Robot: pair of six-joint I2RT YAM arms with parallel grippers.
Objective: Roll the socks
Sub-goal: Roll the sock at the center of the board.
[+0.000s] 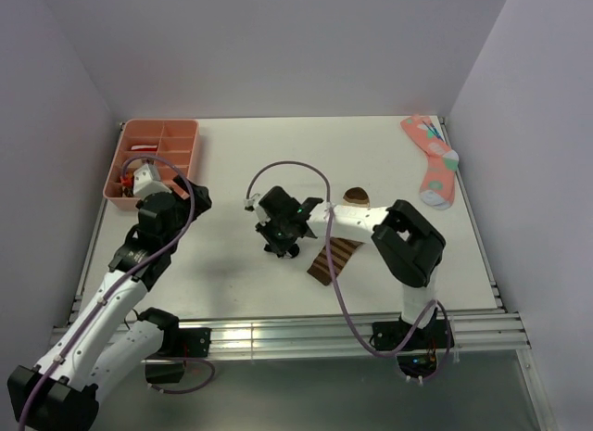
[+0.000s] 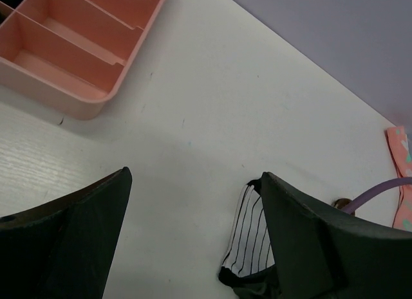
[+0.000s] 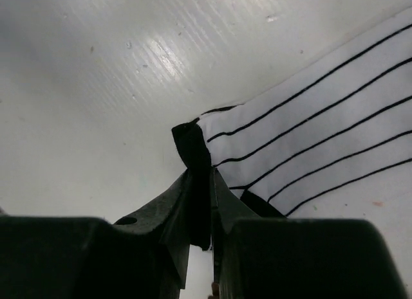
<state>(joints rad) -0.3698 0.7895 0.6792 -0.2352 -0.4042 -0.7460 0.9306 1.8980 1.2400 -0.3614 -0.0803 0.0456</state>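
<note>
The small white sock with thin black stripes (image 3: 322, 125) lies flat on the white table. My right gripper (image 3: 201, 178) is shut on its black cuff (image 3: 192, 144), which stands pinched upright between the two fingers. In the top view the right gripper (image 1: 281, 229) sits mid-table and covers that sock. The brown-and-tan striped sock (image 1: 335, 255) lies just right of it, partly under the right arm. My left gripper (image 2: 195, 177) is open with only bare table between its fingers; the white sock (image 2: 248, 231) shows beside its right finger. From above, the left gripper (image 1: 196, 197) is left of centre.
A pink compartment tray (image 1: 153, 158) stands at the back left, close to the left gripper, also in the left wrist view as the tray (image 2: 64, 48). A pink dotted sock (image 1: 433, 159) lies at the back right corner. Walls close in on three sides.
</note>
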